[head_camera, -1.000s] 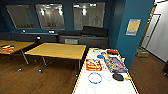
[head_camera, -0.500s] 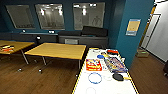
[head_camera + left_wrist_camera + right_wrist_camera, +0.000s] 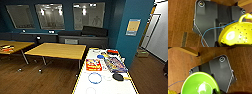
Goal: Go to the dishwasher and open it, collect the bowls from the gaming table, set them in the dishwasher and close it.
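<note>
Gaming table (image 3: 82, 82): white top, yellow edge, at the lower right of the head view. Its long axis runs away from the camera toward the dark blue back wall (image 3: 65, 35); the near end leaves the picture at the bottom.

On the table, near to far: a white bowl (image 3: 91, 90), faint against the top; a white bowl with a blue rim (image 3: 95, 78); a round black paddle (image 3: 118, 76) toward the right edge; a red and yellow game box (image 3: 93, 64) lying flat with its long side along the table; a larger multicoloured game box (image 3: 115, 64) just beside it on the right; a small blue bowl (image 3: 100, 56); a red item (image 3: 112, 52) at the far end, too blurred to tell more.

Green bowl (image 3: 199, 83): large in the right wrist view, opening toward the camera, above the wooden floor (image 3: 179, 65). A dark gripper part touches its rim; whether the fingers clamp it cannot be told.

Yellow colander (image 3: 237, 33): perforated, with a loop handle, in the left wrist view; a thin blue cable (image 3: 209, 30) crosses beside it. Finger state cannot be told.

Surroundings: two yellow-topped tables (image 3: 58, 50) to the left of the gaming table, well apart from it; windows (image 3: 88, 15) in the back wall; a dark bench (image 3: 82, 37) beneath them; a poster (image 3: 133, 27) on the blue pillar to the right.
</note>
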`<state>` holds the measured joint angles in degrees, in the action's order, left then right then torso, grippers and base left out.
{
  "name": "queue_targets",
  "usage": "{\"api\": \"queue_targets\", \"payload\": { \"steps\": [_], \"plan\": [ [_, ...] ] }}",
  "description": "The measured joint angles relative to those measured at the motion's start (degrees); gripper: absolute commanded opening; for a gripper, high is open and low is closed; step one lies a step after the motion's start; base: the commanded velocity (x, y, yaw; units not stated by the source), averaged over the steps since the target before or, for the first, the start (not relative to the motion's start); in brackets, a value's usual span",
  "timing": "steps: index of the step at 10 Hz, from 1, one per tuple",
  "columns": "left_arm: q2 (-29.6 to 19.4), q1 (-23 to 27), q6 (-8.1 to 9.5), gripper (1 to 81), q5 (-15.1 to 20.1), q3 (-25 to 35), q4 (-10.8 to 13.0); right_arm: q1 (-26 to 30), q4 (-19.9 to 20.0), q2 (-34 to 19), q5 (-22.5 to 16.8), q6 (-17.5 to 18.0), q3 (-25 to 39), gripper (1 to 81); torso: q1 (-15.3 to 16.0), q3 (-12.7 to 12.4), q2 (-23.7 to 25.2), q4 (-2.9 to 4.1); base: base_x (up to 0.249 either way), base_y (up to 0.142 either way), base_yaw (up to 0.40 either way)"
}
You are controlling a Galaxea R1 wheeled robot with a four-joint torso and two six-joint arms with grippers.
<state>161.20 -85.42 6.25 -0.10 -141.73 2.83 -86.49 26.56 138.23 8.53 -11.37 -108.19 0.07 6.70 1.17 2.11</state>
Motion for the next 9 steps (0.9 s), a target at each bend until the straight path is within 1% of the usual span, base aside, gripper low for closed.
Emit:
{"api": "queue_targets", "payload": {
  "steps": [1,3,6,9],
  "plan": [
    [1.5,0.1,-0.02,1.0,0.0,-2.7,0.0,-0.2,-0.2,1.3,0.0,0.0,-2.2,1.0,0.0,0.0,0.0,0.0,0.0,0.0,0.0],
    [4.7,0.1,-0.06,1.0,0.0,-5.8,0.2,-0.3,-0.3,3.9,-0.1,0.0,-6.7,1.0,0.0,0.0,0.0,0.0,0.0,0.0,0.0],
    [5.3,-0.2,-0.11,1.0,0.0,-6.5,0.2,-0.8,-0.7,5.7,0.0,0.0,-8.6,1.0,0.0,0.0,0.0,0.0,0.0,0.0,0.0],
    [5.3,0.3,-0.15,1.0,-0.1,-6.5,0.3,-1.2,-0.7,5.9,0.1,0.0,-9.5,1.0,0.1,0.0,0.0,0.0,-0.076,0.0,0.0]
  ]
}}
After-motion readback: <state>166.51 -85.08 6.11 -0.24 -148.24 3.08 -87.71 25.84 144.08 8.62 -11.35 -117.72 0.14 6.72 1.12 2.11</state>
